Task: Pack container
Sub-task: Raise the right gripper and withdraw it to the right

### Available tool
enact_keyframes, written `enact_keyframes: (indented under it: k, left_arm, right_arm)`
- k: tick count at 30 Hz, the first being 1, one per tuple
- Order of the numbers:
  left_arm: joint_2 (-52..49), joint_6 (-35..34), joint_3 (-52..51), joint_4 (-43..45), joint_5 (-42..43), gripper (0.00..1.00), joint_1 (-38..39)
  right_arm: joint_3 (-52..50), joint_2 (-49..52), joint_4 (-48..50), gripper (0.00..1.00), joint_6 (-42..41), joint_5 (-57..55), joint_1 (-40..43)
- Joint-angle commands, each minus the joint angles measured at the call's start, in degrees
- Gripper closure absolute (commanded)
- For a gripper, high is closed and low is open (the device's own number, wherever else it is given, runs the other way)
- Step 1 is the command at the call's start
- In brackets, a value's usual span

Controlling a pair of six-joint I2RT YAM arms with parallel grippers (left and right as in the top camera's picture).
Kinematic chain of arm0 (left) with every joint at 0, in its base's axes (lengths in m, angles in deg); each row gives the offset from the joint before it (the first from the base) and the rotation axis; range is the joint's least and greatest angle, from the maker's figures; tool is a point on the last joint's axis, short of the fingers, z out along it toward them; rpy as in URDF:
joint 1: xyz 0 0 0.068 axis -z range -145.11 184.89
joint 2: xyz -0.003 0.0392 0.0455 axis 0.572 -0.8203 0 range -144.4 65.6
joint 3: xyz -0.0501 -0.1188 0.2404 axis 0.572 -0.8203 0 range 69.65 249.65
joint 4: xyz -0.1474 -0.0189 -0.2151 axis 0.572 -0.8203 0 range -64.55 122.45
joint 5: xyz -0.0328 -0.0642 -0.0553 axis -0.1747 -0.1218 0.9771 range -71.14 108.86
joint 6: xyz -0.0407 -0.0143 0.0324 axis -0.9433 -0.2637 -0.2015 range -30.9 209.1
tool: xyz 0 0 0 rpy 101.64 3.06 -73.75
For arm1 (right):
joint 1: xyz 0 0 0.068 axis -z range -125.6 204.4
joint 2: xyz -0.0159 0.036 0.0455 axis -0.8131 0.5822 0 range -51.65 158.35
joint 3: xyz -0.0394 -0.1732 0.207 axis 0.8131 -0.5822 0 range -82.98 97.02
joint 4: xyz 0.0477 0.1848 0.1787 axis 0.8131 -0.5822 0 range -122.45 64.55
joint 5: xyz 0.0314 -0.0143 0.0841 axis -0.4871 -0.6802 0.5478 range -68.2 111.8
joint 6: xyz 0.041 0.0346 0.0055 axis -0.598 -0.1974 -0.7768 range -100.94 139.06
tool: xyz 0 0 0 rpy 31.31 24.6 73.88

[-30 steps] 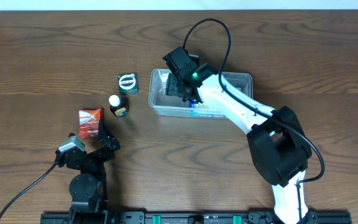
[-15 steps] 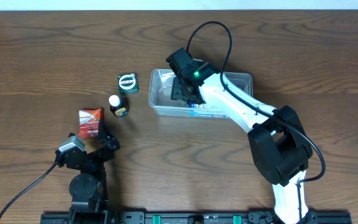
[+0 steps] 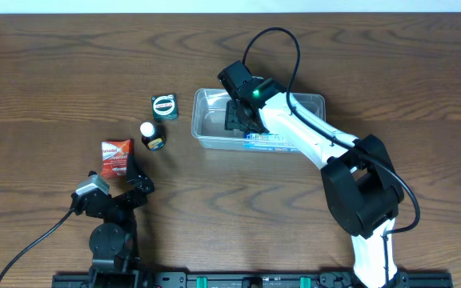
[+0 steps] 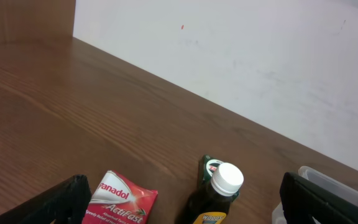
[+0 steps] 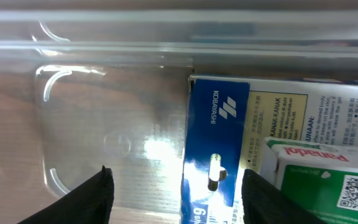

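Note:
The clear plastic container [image 3: 206, 99] sits at the table's centre. It also shows in the right wrist view [image 5: 92, 118]. Inside it lie a blue and white box [image 5: 213, 143] and a green and white Panadol box [image 5: 328, 180]. My right gripper [image 3: 241, 114] is open inside the container, its fingers [image 5: 176, 202] spread over the blue box and the bare floor. My left gripper [image 3: 126, 172] is open and empty near the front left. Ahead of it are a red Panadol packet [image 4: 120, 199], a dark bottle with a white cap [image 4: 219, 193] and a green box [image 3: 164, 106].
The red packet [image 3: 115, 158], the bottle [image 3: 150, 134] and the green box lie in a loose group left of the container. A white wall [image 4: 241, 56] rises beyond the table's far edge. A black cable [image 3: 274, 40] loops above the right arm.
My right gripper has shifted a little to the right and down inside the container. The left arm and the loose objects have not moved.

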Motion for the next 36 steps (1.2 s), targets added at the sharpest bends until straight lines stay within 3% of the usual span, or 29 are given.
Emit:
enact_keyframes:
  k: [1, 8, 13, 18, 26, 36]
  left_arm:
    - [0.35, 1.01, -1.31, -1.70, -0.52, 0.02, -0.24]
    - [0.35, 1.01, -1.31, -1.70, -0.52, 0.02, -0.24]
    - [0.35, 1.01, -1.31, -1.70, -0.52, 0.02, -0.24]
    - [0.35, 1.01, -1.31, -1.70, -0.52, 0.02, -0.24]
    - [0.35, 1.01, -1.31, -1.70, -0.52, 0.02, -0.24]
    - [0.35, 1.01, -1.31, -1.70, -0.52, 0.02, -0.24]
  right_arm:
    - [-0.07, -3.02, -0.24, 0.34, 3.74, -0.59, 0.39]
    - [0.04, -14.84, -2.23, 0.26, 8.37, -1.77, 0.48]
    - [0.04, -23.63, -4.94, 0.01, 9.44, -6.99, 4.13]
    - [0.04, -29.77, -8.59, 0.01, 10.38, -12.24, 13.22]
    - [0.02, -30.60, -13.38, 0.01, 10.36, -12.24, 27.10]
    - [0.02, -30.58, -15.19, 0.01, 10.34, -12.24, 32.76]
